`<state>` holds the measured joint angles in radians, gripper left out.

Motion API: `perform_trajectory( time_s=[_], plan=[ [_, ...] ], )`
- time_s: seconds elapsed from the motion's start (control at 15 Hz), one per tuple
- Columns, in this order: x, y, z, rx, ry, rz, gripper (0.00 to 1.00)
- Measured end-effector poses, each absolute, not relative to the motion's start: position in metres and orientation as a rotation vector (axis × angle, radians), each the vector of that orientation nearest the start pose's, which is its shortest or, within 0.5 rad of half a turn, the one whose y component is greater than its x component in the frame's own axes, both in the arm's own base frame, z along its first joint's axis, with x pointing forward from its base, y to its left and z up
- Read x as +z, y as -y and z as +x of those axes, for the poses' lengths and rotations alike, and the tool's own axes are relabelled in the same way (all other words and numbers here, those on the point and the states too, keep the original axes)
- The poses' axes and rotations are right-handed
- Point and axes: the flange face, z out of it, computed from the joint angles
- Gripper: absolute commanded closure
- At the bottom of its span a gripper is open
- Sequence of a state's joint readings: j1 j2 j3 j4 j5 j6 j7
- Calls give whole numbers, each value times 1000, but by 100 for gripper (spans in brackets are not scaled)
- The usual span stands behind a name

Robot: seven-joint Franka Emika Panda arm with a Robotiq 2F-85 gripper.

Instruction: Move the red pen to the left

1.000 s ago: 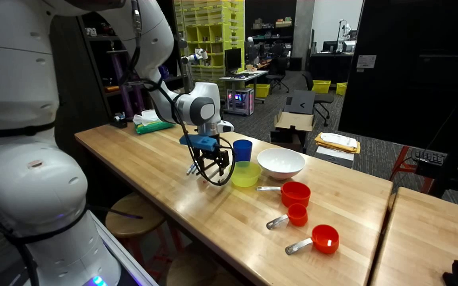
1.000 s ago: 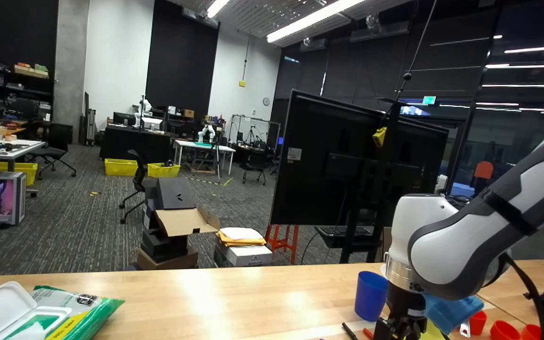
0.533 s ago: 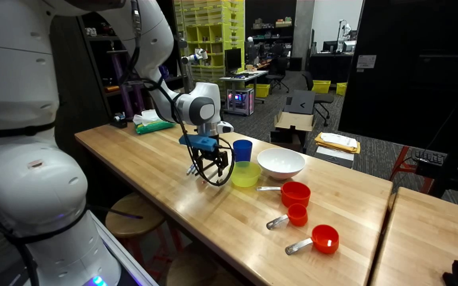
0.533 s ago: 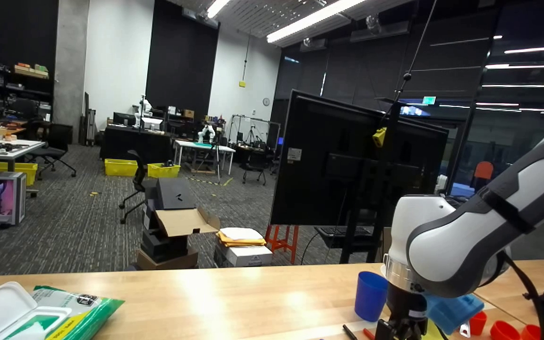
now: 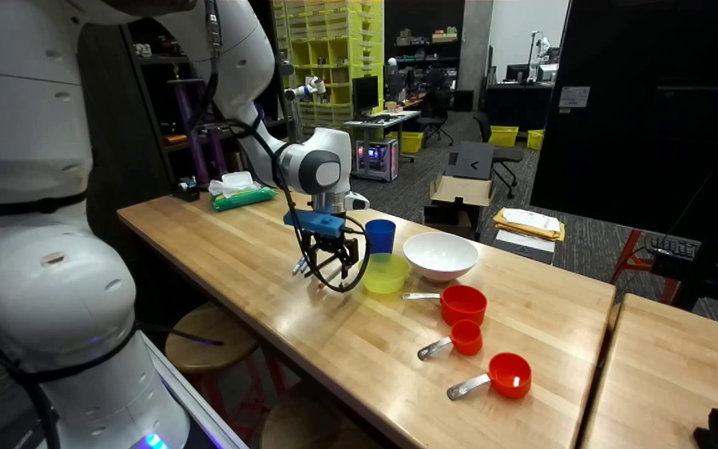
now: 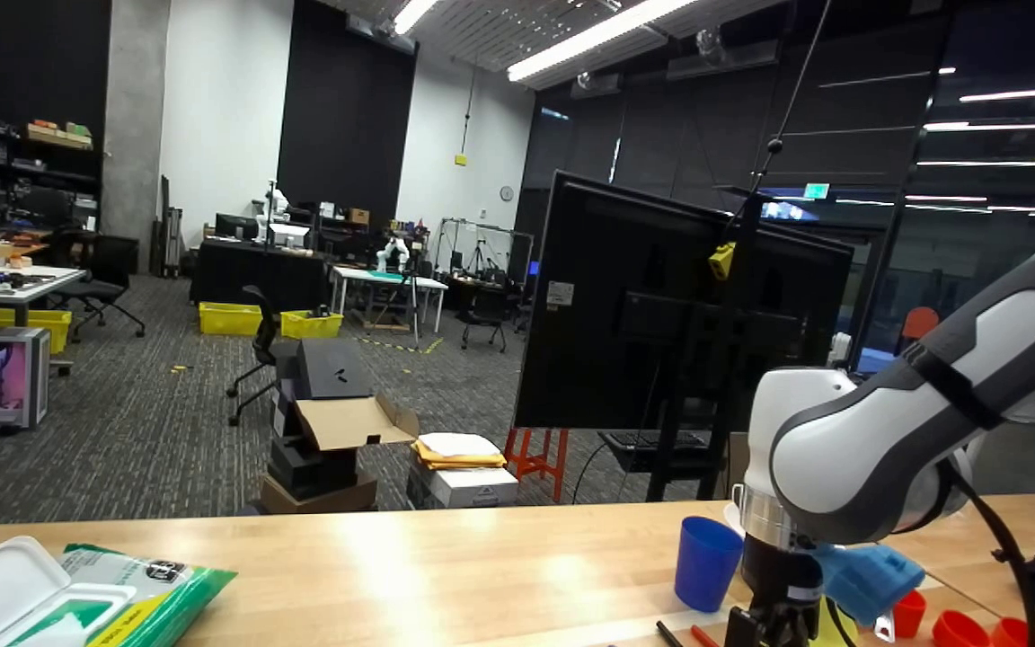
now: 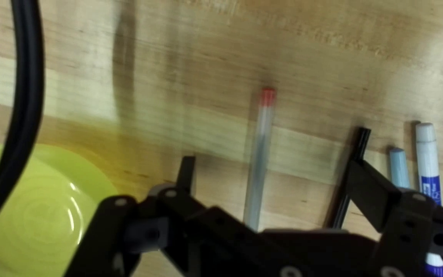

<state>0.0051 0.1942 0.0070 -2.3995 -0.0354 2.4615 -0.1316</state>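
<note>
The red pen (image 7: 259,165) is clear-bodied with a red end. It lies on the table between the spread fingers of my gripper (image 7: 273,171) in the wrist view; its lower end is hidden behind the gripper. Its red end also shows in both exterior views (image 5: 321,285) (image 6: 703,637). My gripper is open and holds nothing. In an exterior view the gripper (image 5: 330,265) hangs low over the pens. Its height above the table is small.
A black pen (image 7: 340,211) lies right of the red pen, partly behind the right finger. Farther right are a light blue marker (image 7: 399,171) and a white marker (image 7: 427,157). A yellow bowl (image 5: 384,284), blue cup (image 5: 380,234), white bowl (image 5: 440,273) and red measuring cups (image 5: 464,305) stand close by.
The arm and gripper have shifted slightly, a little to the right in both exterior views. The gripper stays over the pens; nothing has been taken hold of.
</note>
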Motion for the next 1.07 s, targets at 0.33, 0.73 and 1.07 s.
perform_trajectory(
  time_s=[0.33,0.73,1.07],
  plan=[
    [227,-4,488,207,280,-3134,0],
    [224,-3,488,211,302,-3158,0],
    [217,2,487,221,284,-3186,0]
  ],
)
